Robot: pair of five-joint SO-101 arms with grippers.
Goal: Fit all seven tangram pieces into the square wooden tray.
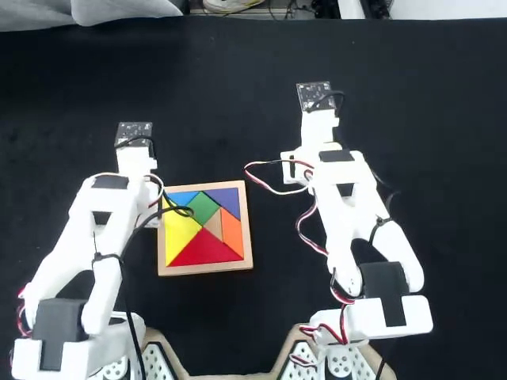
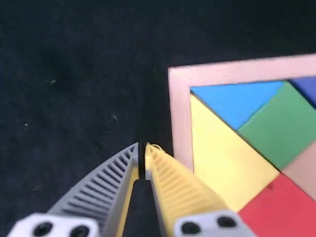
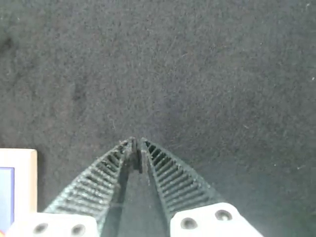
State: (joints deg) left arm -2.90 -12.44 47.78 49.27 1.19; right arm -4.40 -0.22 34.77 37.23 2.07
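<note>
The square wooden tray (image 1: 204, 268) lies on the black cloth between the two arms, packed with coloured tangram pieces: blue, green, purple, yellow, orange, tan and red (image 1: 205, 249). My left gripper (image 2: 142, 148) is shut with nothing in it, just off the tray's left rim (image 2: 180, 118), near the corner with the blue piece (image 2: 234, 101) and the yellow piece (image 2: 224, 158). My right gripper (image 3: 134, 144) is shut and holds nothing, over bare cloth to the right of the tray, whose corner (image 3: 19, 177) shows at the edge of the right wrist view.
Black cloth covers the whole table (image 1: 396, 95). Red and white cables (image 1: 269, 178) loop from the right arm toward the tray's upper right corner. Grey fabric (image 1: 119, 9) lies past the table's far edge.
</note>
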